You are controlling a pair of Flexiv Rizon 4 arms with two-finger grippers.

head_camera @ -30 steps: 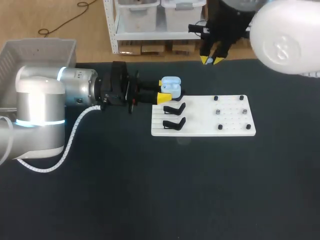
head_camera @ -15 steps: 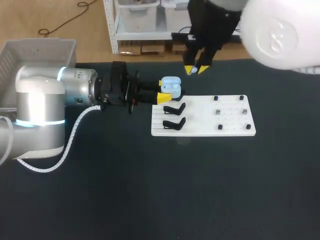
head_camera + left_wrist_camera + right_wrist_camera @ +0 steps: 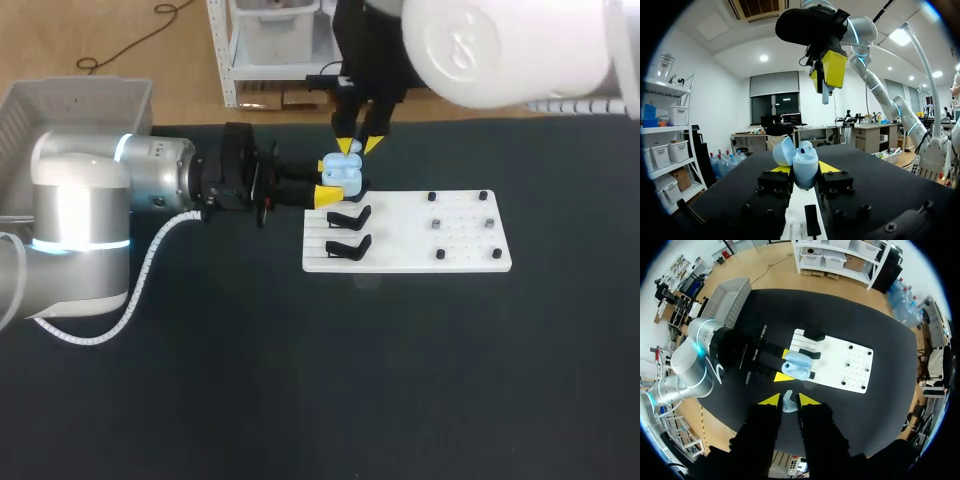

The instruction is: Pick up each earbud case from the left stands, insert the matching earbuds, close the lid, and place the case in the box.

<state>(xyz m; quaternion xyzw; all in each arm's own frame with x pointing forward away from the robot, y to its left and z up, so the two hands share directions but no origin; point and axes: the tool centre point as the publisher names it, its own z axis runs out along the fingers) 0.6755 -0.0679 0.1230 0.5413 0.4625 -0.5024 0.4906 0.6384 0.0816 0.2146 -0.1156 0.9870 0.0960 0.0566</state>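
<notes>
Right end effector [image 3: 786, 399] pinches the likely slick, light earbud [image 3: 825, 94] at one o'clock of the case [image 3: 342, 172], side-clamped by left end effector [image 3: 804, 170].

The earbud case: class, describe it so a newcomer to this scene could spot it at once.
Start at the white board on the dark table. At its far left corner, the left end effector grips the earbud case. It is pale blue with its lid open, unlike the two black stands beside it.
</notes>
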